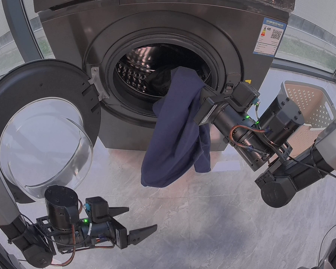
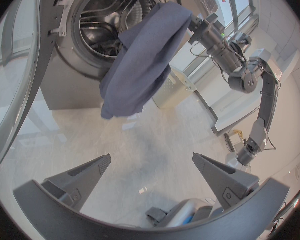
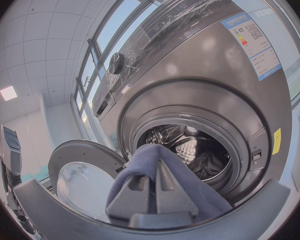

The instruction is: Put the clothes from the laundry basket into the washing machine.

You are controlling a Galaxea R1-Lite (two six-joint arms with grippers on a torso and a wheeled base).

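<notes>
My right gripper (image 3: 154, 174) is clamping the blue garment (image 1: 177, 131), which is partly hiding the dark load (image 1: 158, 81) in the washing machine (image 1: 212, 34); left gripper (image 1: 142, 217) is hanging open.

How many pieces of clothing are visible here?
2. A navy garment hangs from the right gripper before the washing machine; a dark garment lies inside the drum. The right arm hides part of the laundry basket, so more may exist.
</notes>
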